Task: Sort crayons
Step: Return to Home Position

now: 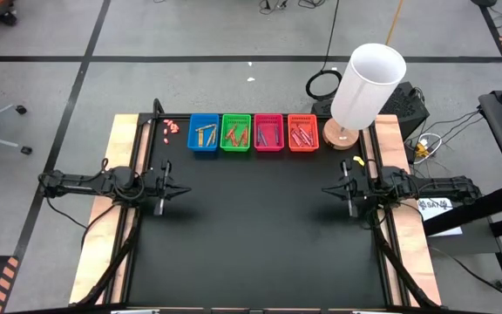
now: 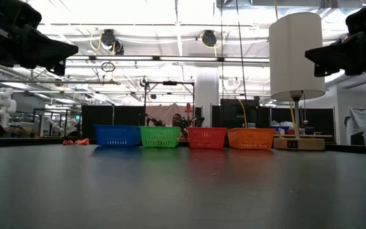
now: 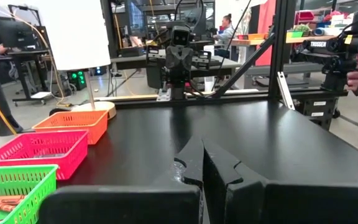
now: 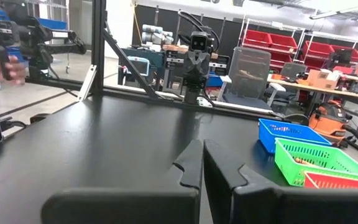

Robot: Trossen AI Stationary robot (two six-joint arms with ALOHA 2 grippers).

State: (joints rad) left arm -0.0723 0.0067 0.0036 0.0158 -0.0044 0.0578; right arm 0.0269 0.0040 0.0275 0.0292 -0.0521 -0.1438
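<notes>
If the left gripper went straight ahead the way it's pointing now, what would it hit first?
Probably the right gripper, which faces the left gripper across the black table. Nothing shows between them; the baskets sit off to one side of that line.

Along the far edge of the flat black table (image 1: 260, 240), four small rectangular plastic baskets stand in a row. From the left they are the blue basket (image 2: 117, 135), green basket (image 2: 160, 136), pink basket (image 2: 206, 137) and orange basket (image 2: 251, 138). Thin short crayons (image 1: 206, 135) lie inside them. A cluster of tiny pinkish bits (image 1: 171, 128) lies just left of the blue basket. A white-shaded lamp (image 1: 369, 85) stands just right of the orange basket. The left gripper (image 1: 184, 187) is at the table's left edge and the right gripper (image 1: 328, 189) at its right, well apart.
</notes>
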